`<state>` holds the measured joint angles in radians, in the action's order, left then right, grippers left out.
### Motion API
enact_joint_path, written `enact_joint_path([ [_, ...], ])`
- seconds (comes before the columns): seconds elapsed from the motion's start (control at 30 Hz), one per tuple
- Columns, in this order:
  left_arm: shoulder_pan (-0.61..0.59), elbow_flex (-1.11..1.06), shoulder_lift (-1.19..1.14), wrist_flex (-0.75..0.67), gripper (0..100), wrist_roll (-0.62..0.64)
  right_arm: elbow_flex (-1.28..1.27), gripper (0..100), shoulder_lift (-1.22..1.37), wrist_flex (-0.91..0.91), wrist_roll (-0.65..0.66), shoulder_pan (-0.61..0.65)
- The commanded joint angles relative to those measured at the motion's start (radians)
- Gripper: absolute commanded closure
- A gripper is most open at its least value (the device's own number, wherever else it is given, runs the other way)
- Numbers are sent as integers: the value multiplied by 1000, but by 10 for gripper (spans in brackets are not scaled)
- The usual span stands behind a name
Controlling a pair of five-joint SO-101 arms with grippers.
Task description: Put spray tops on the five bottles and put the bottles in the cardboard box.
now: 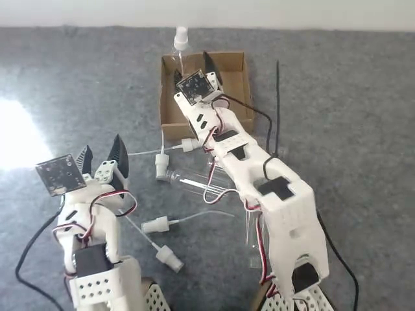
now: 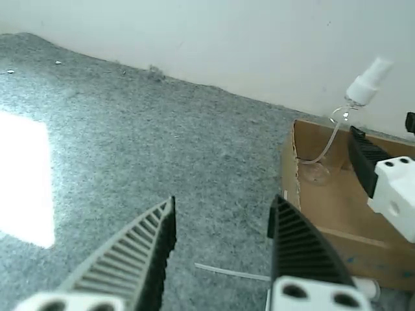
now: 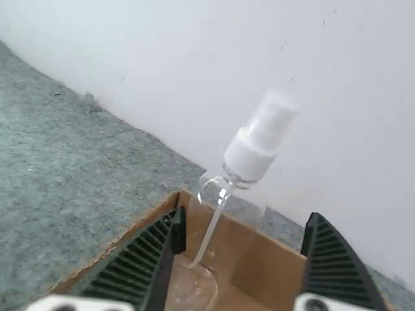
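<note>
A clear bottle with a white spray top stands upright in the far left corner of the cardboard box. My right gripper hangs open over the box, just short of that bottle, which shows between its spread fingers without touching them. My left gripper is open and holds nothing, raised above the table at the near left. In the left wrist view the left gripper faces bare grey mat, with the box and the bottle off to the right. Loose spray tops lie on the table.
Clear bottles without tops lie on the grey mat beside the right arm. Two more spray tops lie in front of the box and near the left arm's base. A black cable runs right of the box.
</note>
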<state>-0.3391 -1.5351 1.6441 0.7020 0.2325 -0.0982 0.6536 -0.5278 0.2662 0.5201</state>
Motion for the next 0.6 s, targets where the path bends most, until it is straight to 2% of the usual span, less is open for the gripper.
enact_joint_path([
  [0.0, 2, 7, 11, -3, 784, -3, -89, 738, -216, -7, -9, 7],
  [0.27, 2, 7, 11, -2, 784, -3, -287, 738, -435, 19, -9, 7],
  [0.43, 2, 7, 11, -2, 784, -3, -295, 738, -588, 289, -12, -2],
  [0.57, 0, 7, 11, -2, 785, -3, -301, 738, -665, 440, -18, 16],
])
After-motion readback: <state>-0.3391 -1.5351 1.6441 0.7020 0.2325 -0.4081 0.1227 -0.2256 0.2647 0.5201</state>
